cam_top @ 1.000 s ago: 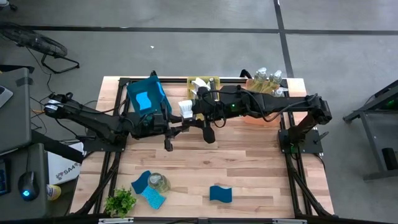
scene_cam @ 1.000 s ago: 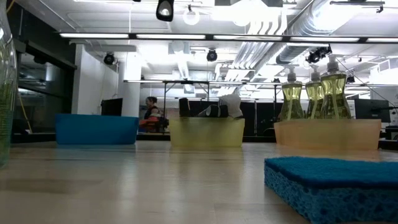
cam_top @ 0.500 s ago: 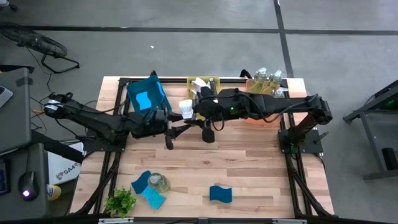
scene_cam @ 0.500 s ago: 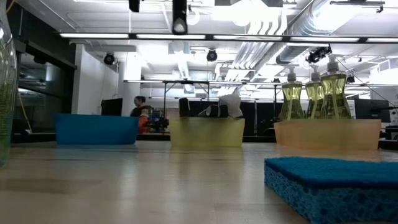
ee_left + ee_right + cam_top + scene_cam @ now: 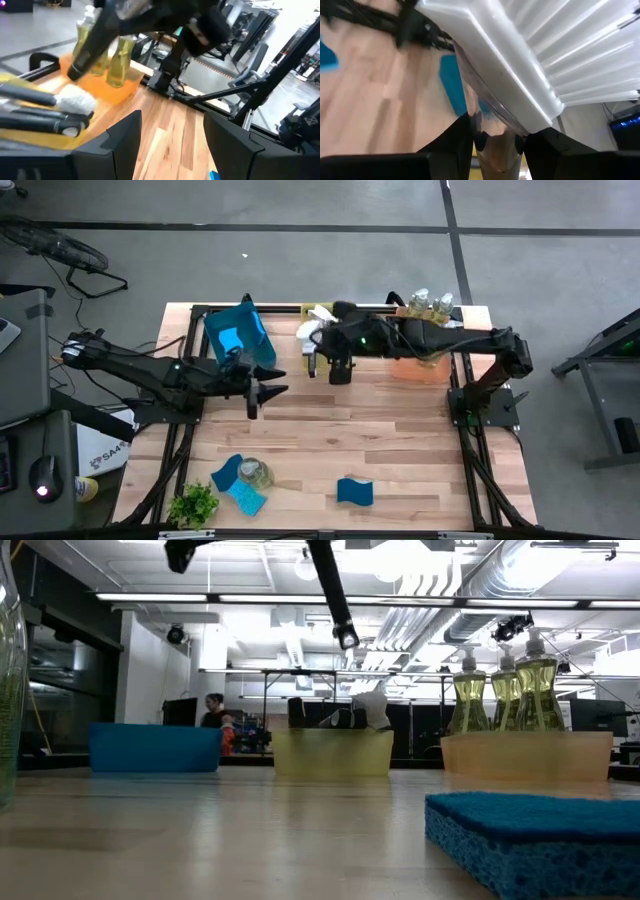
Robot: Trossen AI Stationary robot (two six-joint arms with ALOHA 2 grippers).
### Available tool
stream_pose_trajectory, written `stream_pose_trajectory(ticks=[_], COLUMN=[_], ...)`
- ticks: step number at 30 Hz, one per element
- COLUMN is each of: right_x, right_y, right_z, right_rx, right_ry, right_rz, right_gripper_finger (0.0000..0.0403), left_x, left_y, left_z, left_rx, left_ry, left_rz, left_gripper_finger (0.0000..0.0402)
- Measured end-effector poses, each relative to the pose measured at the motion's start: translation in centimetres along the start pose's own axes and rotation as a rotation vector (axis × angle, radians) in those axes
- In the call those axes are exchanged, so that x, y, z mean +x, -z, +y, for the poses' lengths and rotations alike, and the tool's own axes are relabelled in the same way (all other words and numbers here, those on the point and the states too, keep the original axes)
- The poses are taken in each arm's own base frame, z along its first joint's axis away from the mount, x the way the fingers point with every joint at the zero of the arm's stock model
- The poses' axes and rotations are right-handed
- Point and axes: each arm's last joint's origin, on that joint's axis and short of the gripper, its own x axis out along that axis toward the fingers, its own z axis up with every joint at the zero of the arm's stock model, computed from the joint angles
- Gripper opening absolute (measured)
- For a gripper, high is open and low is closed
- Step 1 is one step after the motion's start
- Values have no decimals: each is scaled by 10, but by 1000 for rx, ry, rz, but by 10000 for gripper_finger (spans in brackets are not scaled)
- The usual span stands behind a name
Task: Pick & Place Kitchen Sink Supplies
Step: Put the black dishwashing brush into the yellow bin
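At the front of the bench lie three blue sponges, two of them beside a small clear bottle. Farther in, my left pincer hangs over bare wood, fingers spread, holding nothing. Beyond it, my right pincer is clamped on a dish brush, raised just by the yellow bin. At the far edge, pump bottles stand in the orange bin.

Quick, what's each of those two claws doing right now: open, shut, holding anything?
Left gripper: open and empty, held above the table in front of the blue bin.
Right gripper: shut on a dish brush, up near the yellow bin.
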Motion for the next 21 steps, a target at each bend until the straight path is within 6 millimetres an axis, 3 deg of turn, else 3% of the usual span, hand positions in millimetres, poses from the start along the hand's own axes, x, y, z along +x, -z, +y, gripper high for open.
stream_pose_trajectory(ticks=[3, 12, 21], right_x=[11, 46, 85], right_y=[9, 45, 81], right_z=[-12, -40, -53], right_rx=[-67, -528, -704], right_ry=[-23, -237, -354], right_rz=[33, 88, 187], right_gripper_finger=[130, 130, 130], left_x=[-7, -9, -11], left_y=[-1, 6, 14], left_z=[3, 8, 13], left_rx=[-13, -49, -57], left_ry=[-16, -76, -126], left_rz=[21, 81, 162], left_gripper_finger=[210, 211, 211])
